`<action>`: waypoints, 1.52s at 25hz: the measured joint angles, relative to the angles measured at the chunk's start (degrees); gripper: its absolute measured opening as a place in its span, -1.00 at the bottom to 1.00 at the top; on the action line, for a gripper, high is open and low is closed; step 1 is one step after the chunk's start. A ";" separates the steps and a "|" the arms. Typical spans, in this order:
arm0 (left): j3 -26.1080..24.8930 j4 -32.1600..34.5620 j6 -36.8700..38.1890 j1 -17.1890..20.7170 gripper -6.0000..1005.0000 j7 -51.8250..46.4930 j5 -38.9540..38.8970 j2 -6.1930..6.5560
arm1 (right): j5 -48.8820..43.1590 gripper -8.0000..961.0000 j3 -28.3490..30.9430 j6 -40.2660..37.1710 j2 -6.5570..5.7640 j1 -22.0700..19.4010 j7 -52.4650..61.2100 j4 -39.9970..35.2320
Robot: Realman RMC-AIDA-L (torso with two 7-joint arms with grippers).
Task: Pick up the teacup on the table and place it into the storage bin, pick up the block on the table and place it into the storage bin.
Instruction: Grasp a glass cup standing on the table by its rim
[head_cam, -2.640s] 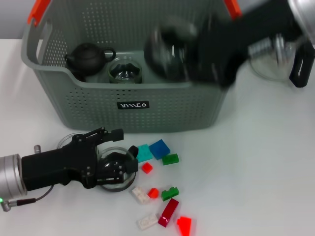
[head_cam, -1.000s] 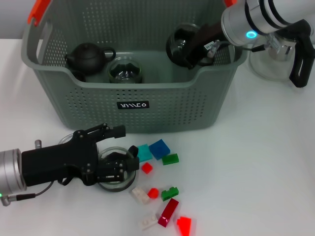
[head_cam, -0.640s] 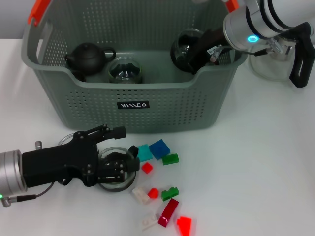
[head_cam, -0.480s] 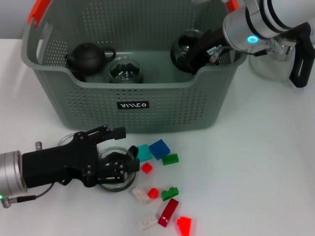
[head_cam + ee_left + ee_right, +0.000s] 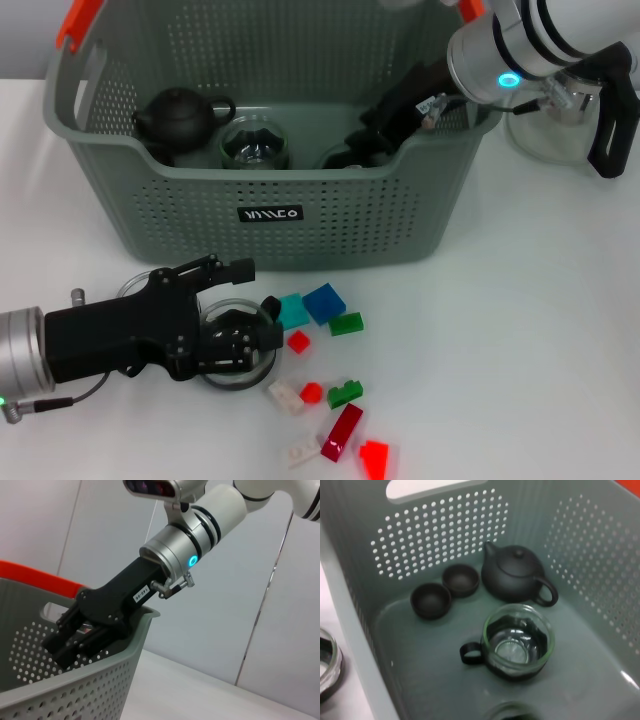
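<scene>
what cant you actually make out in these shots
- Right hand: deep in the storage bin; in the head view the bin's front wall hides its fingertips and whatever it holds.
- Left hand: over a round glass piece on the table; it covers most of that piece in the head view.
- Right wrist view: a glass rim is cut off by the picture's edge.

My right gripper [image 5: 352,152] now sits lower inside the storage bin [image 5: 260,215] than half a second ago, down near the floor at the bin's right end. The dark round glass cup it was holding up at rim height is no longer raised there; only a rim shows low beside the fingers [image 5: 368,132], behind the bin's front wall. I cannot tell whether the fingers have let go of it.
</scene>
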 joint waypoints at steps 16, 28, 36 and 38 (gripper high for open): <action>-0.36 1.52 0.32 0.82 0.86 0.00 0.08 0.29 | 12.84 0.43 -0.08 -5.53 0.04 -9.12 -1.37 -22.43; -0.41 7.57 1.65 2.12 0.86 0.00 1.44 1.17 | 38.54 0.49 1.09 -24.33 -0.14 -28.62 -18.15 -38.04; -0.52 16.53 2.05 2.14 0.86 -0.22 6.90 1.28 | 40.23 0.49 0.67 -29.25 0.09 -34.38 -19.44 -37.08; -0.63 18.60 1.92 2.18 0.86 -0.40 7.96 1.37 | 40.21 0.49 0.66 -29.39 0.10 -34.82 -18.82 -36.70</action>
